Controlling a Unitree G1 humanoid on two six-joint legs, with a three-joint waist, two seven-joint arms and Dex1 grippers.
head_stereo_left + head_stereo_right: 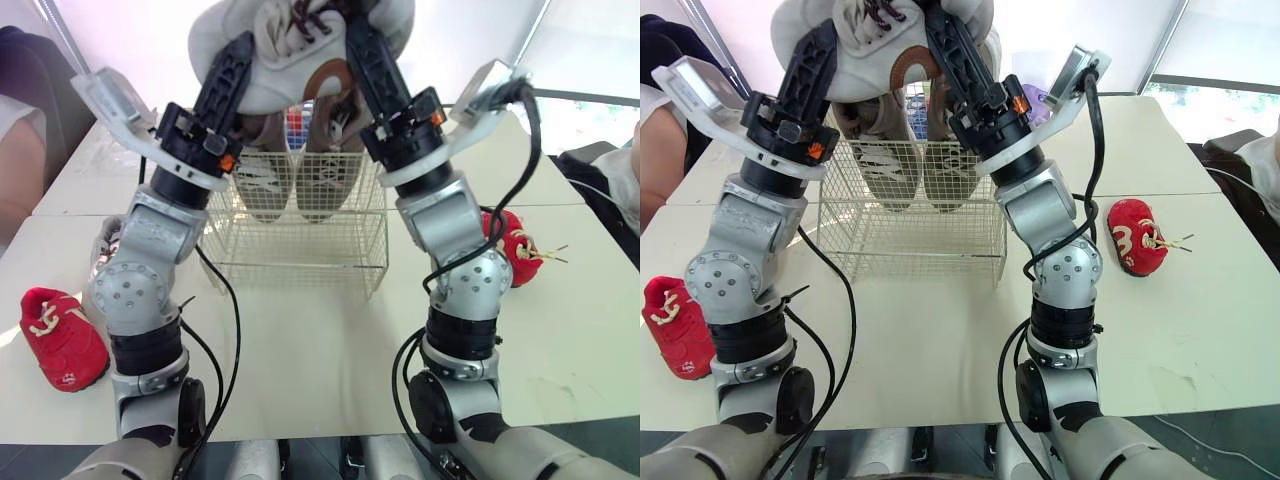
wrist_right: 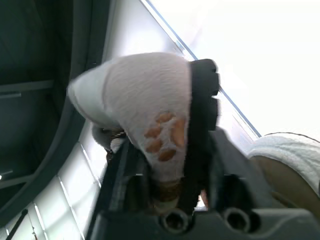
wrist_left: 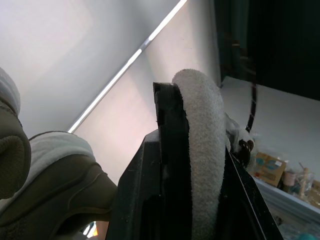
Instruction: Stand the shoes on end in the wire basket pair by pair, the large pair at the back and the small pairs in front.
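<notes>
Both my arms are raised over the wire basket point(image 1: 300, 245). My left gripper point(image 1: 238, 55) is shut on the suede edge of one small grey-white shoe point(image 1: 225, 35). The right gripper point(image 1: 362, 45) is shut on the heel tab, printed with an orange paw, of the same shoe point(image 2: 145, 107). The held shoe is above the basket's back rim. Inside the basket two grey shoes point(image 1: 265, 185) stand on end at the back, soles toward me. A small red shoe point(image 1: 62, 338) lies on the table at the left, another red shoe point(image 1: 512, 245) at the right.
A small grey shoe point(image 1: 105, 245) lies partly hidden behind my left arm. The basket's front half holds nothing. A person sits at the table's left edge point(image 1: 15, 150) and another at the right edge point(image 1: 620, 180). Cables hang along both arms.
</notes>
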